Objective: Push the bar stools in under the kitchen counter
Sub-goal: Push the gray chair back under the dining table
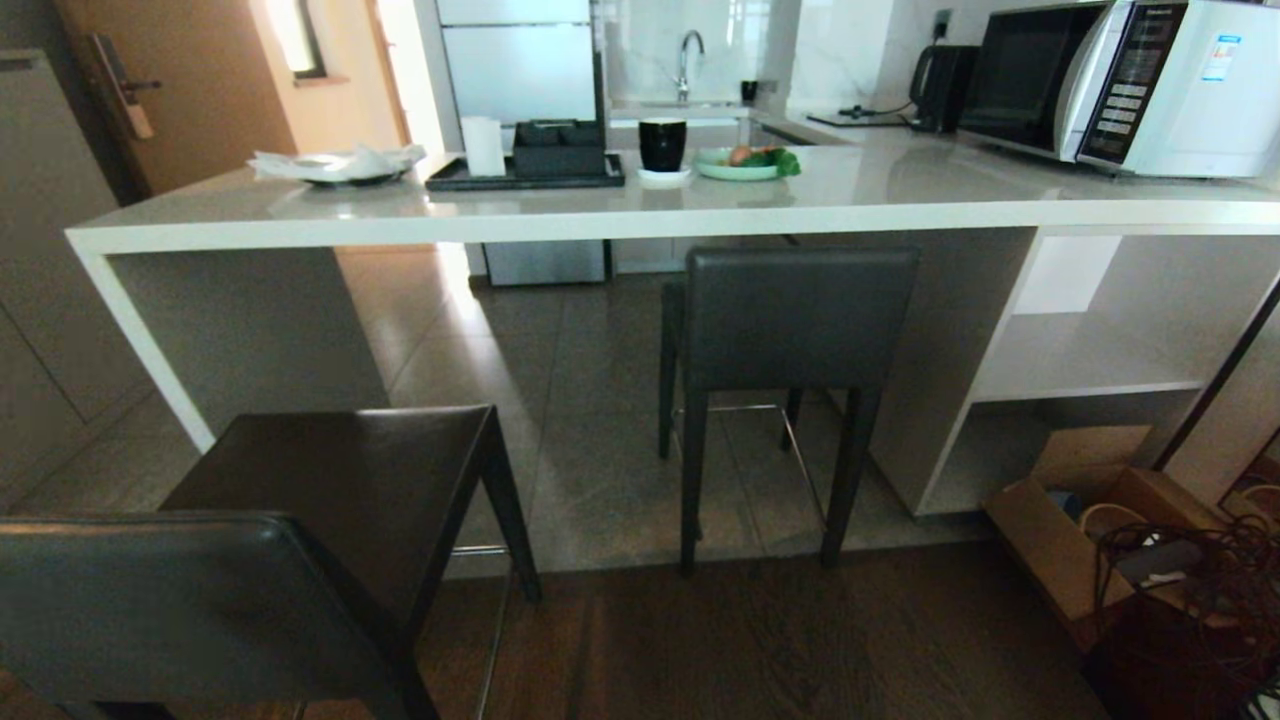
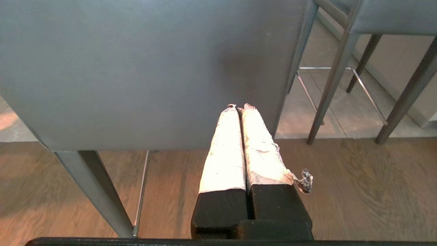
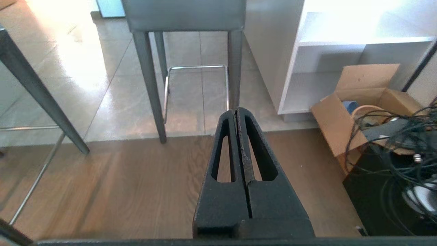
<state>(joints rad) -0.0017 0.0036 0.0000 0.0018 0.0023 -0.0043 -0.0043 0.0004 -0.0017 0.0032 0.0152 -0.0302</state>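
Two dark grey bar stools stand before the kitchen counter [image 1: 620, 212]. The near stool [image 1: 330, 480] is pulled out onto the wooden floor at the lower left, its backrest [image 1: 150, 600] closest to me. The far stool [image 1: 790, 320] stands under the counter's edge, right of the middle. Neither arm shows in the head view. My left gripper [image 2: 239, 106], fingers wrapped in pale tape, is shut and points at the near stool's backrest [image 2: 136, 68], close behind it. My right gripper [image 3: 236, 110] is shut and empty, aimed toward the far stool [image 3: 184, 15] some way ahead.
On the counter are a microwave [image 1: 1130, 85], a kettle [image 1: 940, 88], a black cup [image 1: 662, 145], a plate of food [image 1: 745, 163] and a black tray [image 1: 525, 172]. An open cardboard box [image 1: 1075, 520] and tangled cables [image 1: 1200, 580] lie at the right, beside white shelves [image 1: 1080, 370].
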